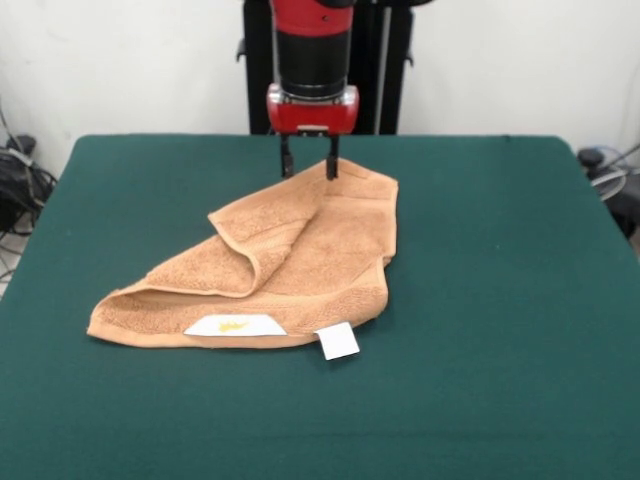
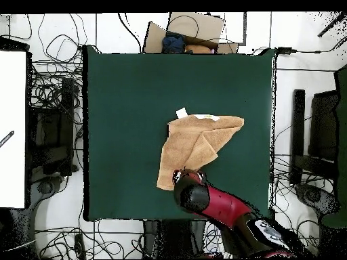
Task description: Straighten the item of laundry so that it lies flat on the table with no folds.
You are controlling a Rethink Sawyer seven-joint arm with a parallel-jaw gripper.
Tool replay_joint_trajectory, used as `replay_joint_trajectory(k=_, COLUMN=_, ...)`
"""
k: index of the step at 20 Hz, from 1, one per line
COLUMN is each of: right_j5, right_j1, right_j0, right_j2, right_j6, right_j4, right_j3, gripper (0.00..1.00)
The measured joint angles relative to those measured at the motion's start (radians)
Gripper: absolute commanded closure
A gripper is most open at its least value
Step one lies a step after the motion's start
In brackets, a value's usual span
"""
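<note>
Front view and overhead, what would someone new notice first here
The orange-tan towel stands out, lying crumpled near the middle of the dark green table, one flap folded over itself. Two white tags show at its edge nearest the front camera, one with a yellow mark. The red and black arm's gripper comes down at the towel's far corner, its fingers apart.

Plain white wall [image 1: 120, 60] behind the counter. Tangled black cables [image 2: 51, 88] cover the pale floor on both sides. White panel [image 2: 13, 128] and cardboard box [image 2: 193, 27] alongside.
</note>
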Motion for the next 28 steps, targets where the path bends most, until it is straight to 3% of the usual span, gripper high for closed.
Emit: replay_joint_trajectory(k=28, right_j5=0.062, right_j1=0.051, right_j0=-0.079, right_j2=0.062, right_j6=0.000, right_j4=-0.064, right_j3=-0.156, gripper=0.00)
